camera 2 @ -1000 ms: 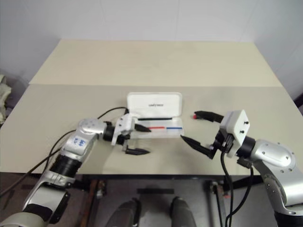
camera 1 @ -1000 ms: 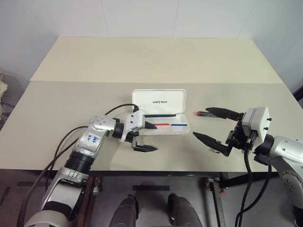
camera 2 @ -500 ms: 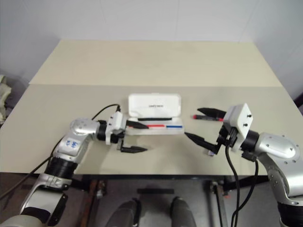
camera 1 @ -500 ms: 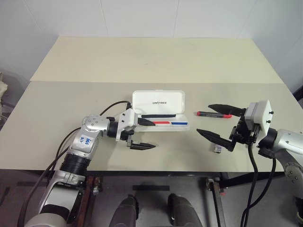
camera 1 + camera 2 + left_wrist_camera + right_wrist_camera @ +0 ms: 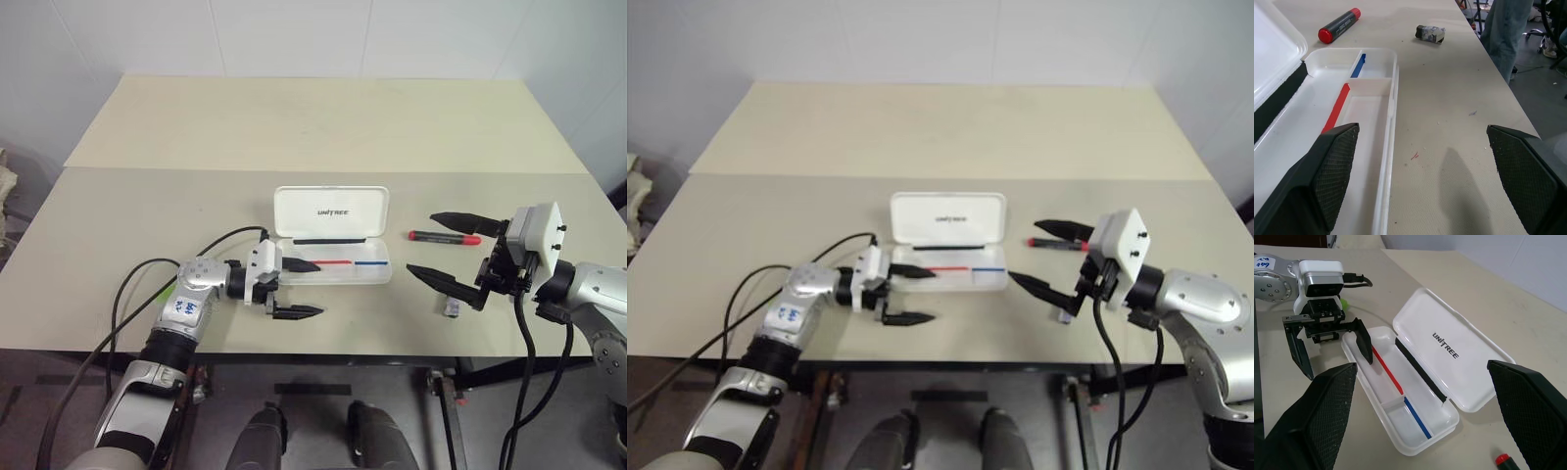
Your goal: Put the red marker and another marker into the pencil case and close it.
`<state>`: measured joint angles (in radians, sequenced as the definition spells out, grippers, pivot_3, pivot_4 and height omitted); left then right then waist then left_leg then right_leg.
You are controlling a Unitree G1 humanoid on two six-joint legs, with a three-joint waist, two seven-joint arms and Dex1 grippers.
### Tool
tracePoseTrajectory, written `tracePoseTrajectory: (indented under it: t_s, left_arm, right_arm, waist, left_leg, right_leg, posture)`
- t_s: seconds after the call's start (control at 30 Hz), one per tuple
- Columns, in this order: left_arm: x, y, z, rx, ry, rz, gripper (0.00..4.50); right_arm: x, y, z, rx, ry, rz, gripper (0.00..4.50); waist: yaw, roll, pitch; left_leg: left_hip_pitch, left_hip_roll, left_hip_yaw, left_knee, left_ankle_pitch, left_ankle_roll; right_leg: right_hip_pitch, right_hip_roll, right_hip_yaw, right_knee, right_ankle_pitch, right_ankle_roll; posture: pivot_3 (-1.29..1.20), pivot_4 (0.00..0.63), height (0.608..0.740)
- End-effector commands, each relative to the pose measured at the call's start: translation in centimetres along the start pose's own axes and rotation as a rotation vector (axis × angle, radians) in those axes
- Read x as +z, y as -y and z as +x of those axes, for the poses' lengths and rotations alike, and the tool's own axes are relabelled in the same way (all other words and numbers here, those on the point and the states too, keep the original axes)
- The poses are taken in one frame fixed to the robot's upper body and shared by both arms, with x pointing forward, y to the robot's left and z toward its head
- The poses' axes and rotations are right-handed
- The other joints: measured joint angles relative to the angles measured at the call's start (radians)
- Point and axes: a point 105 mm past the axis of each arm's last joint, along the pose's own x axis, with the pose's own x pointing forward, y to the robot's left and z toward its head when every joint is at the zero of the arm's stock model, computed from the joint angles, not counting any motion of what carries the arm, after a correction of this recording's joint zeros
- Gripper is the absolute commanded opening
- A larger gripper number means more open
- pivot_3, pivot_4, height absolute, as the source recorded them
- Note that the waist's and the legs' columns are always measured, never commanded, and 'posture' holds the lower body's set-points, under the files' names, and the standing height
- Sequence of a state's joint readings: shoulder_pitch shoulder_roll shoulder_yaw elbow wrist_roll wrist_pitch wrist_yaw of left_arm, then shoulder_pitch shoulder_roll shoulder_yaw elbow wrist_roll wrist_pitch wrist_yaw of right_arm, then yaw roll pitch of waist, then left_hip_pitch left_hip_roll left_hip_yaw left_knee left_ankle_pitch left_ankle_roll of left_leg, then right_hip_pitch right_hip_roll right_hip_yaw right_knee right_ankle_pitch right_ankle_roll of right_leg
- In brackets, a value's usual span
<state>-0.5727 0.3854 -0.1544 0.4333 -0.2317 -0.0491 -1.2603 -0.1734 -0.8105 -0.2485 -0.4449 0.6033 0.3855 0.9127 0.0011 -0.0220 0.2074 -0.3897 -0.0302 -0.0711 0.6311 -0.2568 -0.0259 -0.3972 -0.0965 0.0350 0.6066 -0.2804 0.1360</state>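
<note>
A pale beige surface (image 5: 147, 215) stood against a white wall. On it lay the pencil case (image 5: 331, 240), open, its lid tilted back and its tray empty. The red marker (image 5: 444, 236) lay on the surface just right of it. A small grey object (image 5: 451, 307) lay nearer the front edge. The marker looked light, stiff and smooth, likely to roll; mid-barrel seemed the safest hold. The right end effector (image 5: 446, 250) hovered over it, fingers wide apart and empty. The left end effector (image 5: 297, 289), also spread and empty, sat at the case's left end.

A beige table (image 5: 323, 127) with a seam across it stands against pale tiled walls (image 5: 294, 34).
</note>
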Motion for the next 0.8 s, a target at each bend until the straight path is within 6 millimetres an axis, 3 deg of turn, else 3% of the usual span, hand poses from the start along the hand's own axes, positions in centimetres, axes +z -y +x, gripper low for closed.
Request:
tracePoseTrajectory:
  t_s: [0.03, 0.37, 0.53, 0.8]
  left_arm:
    - [1.4, 0.1, -0.1, -0.008, 0.066, 0.048, 4.47]
    - [3.9, 0.4, -1.7, -0.040, 0.098, 0.144, 4.47]
    - [5.0, 0.9, -2.2, -0.055, 0.111, 0.166, 4.47]
    - [8.7, 0.5, -5.8, 0.006, 0.099, 0.191, 4.47]
  right_arm:
    - [1.1, 0.7, -0.6, 0.006, -0.001, -0.050, 4.50]
    - [-0.1, 3.9, -1.8, 0.004, -0.068, -0.036, 4.50]
    - [-1.4, 4.3, -2.1, 0.075, -0.142, -0.006, 4.50]
    - [-4.9, 7.8, -2.1, 0.153, -0.308, -0.018, 4.50]
  waist:
    - [-0.001, 0.000, 0.000]
    - [-0.002, 0.000, 0.000]
    - [-0.002, 0.000, 0.000]
    - [-0.014, 0.003, 0.002]
  left_leg:
    - [0.000, 0.000, 0.000, 0.000, 0.000, 0.000]
    - [0.000, 0.000, 0.001, 0.000, 0.000, 0.000]
    - [0.000, 0.001, 0.001, 0.000, 0.000, 0.000]
    - [0.002, 0.001, 0.002, 0.000, 0.000, -0.001]
  right_leg:
    - [0.000, 0.000, 0.000, 0.000, 0.000, 0.000]
    - [0.000, 0.000, 0.000, 0.000, 0.000, 0.000]
    - [0.000, 0.000, 0.000, 0.000, 0.000, 0.000]
    - [0.000, 0.001, 0.000, 0.001, 0.000, 0.000]
  posture:
    - [0.00, 0.150, 0.740]
    - [0.00, 0.150, 0.740]
    - [0.00, 0.150, 0.740]
    - [0.00, 0.150, 0.740]
